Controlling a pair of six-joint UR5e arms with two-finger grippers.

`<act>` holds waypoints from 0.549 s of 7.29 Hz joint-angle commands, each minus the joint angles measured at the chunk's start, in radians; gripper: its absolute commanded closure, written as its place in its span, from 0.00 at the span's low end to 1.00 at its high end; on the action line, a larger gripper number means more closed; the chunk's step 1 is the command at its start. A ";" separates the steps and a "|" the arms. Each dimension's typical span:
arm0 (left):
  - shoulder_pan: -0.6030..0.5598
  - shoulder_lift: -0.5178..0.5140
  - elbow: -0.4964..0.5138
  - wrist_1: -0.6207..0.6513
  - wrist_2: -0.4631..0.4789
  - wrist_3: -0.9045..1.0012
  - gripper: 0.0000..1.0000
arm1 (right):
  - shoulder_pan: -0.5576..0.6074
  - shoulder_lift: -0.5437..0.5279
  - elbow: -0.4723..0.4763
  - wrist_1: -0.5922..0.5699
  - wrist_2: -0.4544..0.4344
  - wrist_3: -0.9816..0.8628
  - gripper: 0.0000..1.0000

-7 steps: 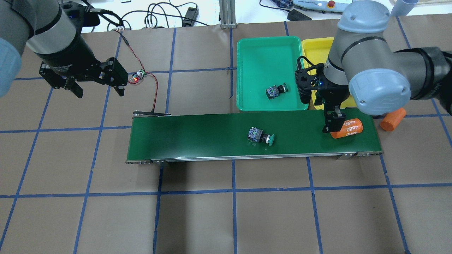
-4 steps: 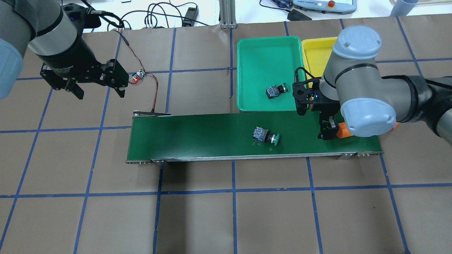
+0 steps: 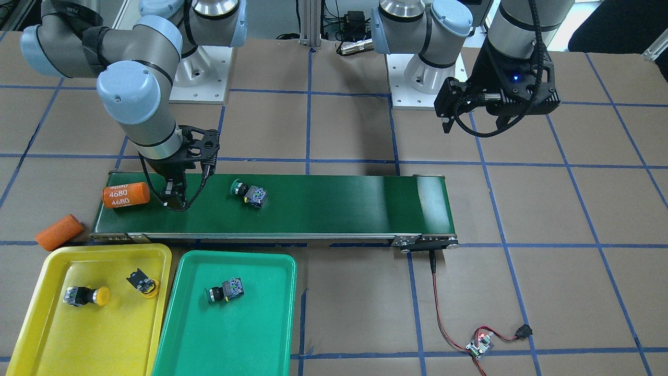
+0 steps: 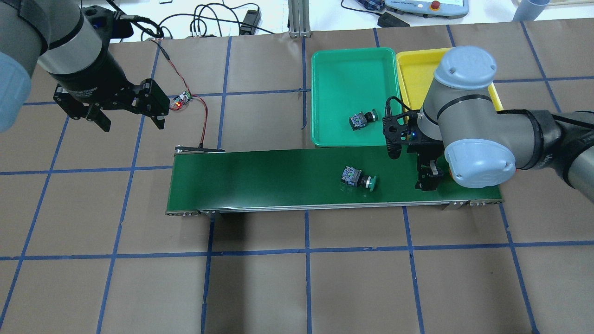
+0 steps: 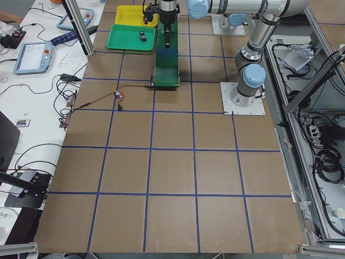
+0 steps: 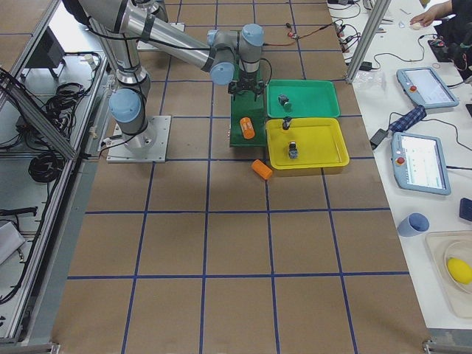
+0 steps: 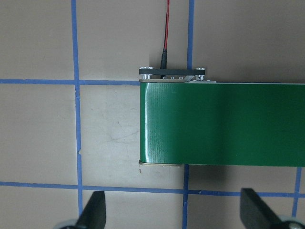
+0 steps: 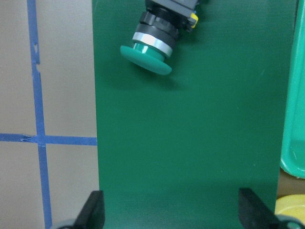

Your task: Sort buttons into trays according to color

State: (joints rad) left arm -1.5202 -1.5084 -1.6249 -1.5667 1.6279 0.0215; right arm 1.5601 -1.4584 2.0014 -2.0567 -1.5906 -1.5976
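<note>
A green-capped button [image 4: 357, 178] lies on its side on the dark-green conveyor belt [image 4: 260, 181]. Its cap points toward the right gripper [image 4: 428, 182], which hangs low over the belt's right end, near the button but apart from it. Beyond the belt a second green button [image 4: 362, 119] lies in the green tray [image 4: 343, 69], near the middle of the side nearest the belt, and the yellow tray [image 4: 415, 69] just beside it is mostly hidden by the right arm [image 4: 464, 120]. The left gripper [image 4: 131, 121], fingers spread and holding nothing, hovers above the brown table [image 4: 278, 287] left of a small circuit board [image 4: 182, 99], whose red wire [image 4: 204, 120] runs to the belt's left end.
</note>
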 commanded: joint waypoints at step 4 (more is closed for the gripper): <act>0.000 0.002 0.003 0.002 0.001 0.001 0.00 | 0.000 0.009 0.000 0.000 0.003 0.002 0.00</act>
State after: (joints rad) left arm -1.5201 -1.5050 -1.6259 -1.5649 1.6280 0.0219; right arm 1.5600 -1.4548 2.0012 -2.0571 -1.5889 -1.5965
